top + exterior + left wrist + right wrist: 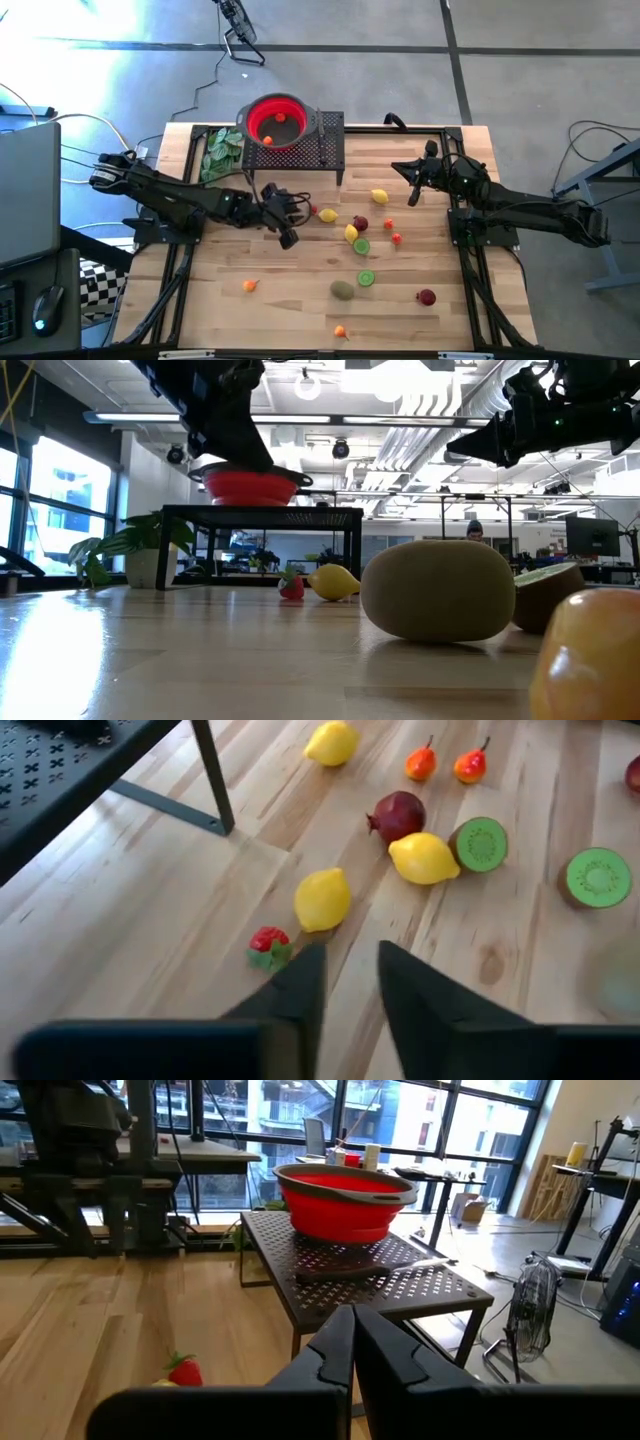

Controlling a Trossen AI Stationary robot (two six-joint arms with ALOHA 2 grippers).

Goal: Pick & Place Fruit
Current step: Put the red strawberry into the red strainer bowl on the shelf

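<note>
Fruit lies scattered over the wooden table (250,320) in the high view; we count about thirteen loose pieces, and two more sit inside the red bowl (262,107) on the black mesh stand (330,150). The left gripper (283,212) hangs beside a strawberry (313,210), the right gripper (415,182) near a lemon (380,196).

Low down, a brown kiwi (440,590) blocks most fruit behind it; an orange-yellow piece is cut off at the edge.

At the left wrist we see fingers (300,990) slightly apart, empty, above the strawberry (268,942), with three lemons showing.

The right wrist shows fingers (335,1345) pressed together, empty.
</note>
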